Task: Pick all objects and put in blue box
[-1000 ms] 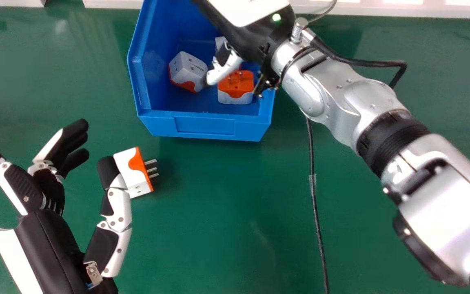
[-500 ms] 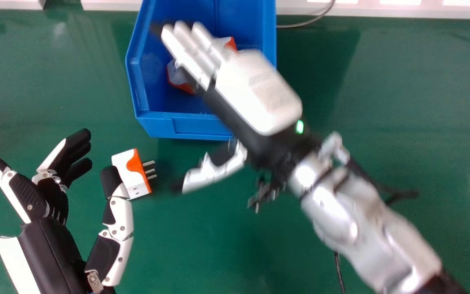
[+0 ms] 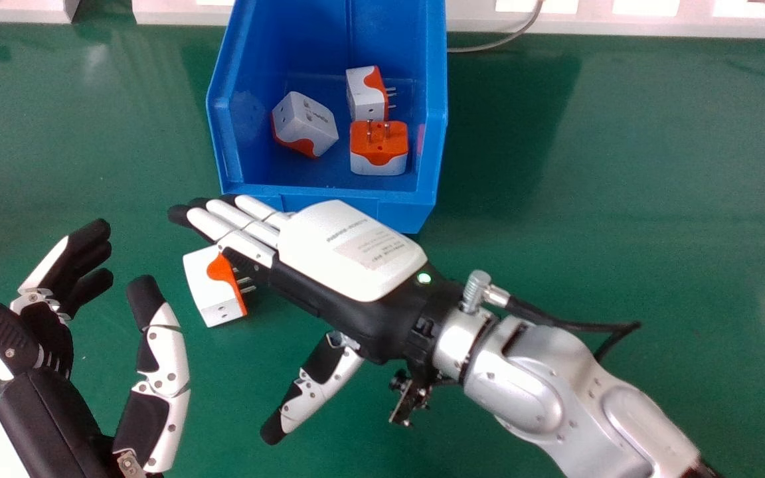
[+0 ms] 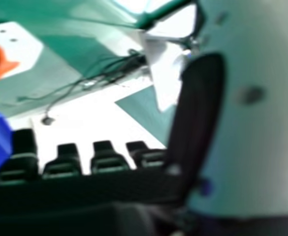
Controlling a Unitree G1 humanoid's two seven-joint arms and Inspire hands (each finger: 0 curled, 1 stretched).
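My left hand (image 3: 47, 332): relaxed, thumb apart | loose adapter (image 3: 208, 292): on green table (image 3: 110, 172), between my hands | blue box (image 3: 416, 211): three adapters (image 3: 305, 123) inside | my right hand (image 3: 349, 249): fingers straight, close-set, thumb spread wide

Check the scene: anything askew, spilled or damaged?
No visible spill or damage. In the blue plastic box, three white-and-orange plug adapters lie jumbled, one prongs-up. A fourth adapter sits outside on the green table, partly hidden by the right hand; still to be put in the box.
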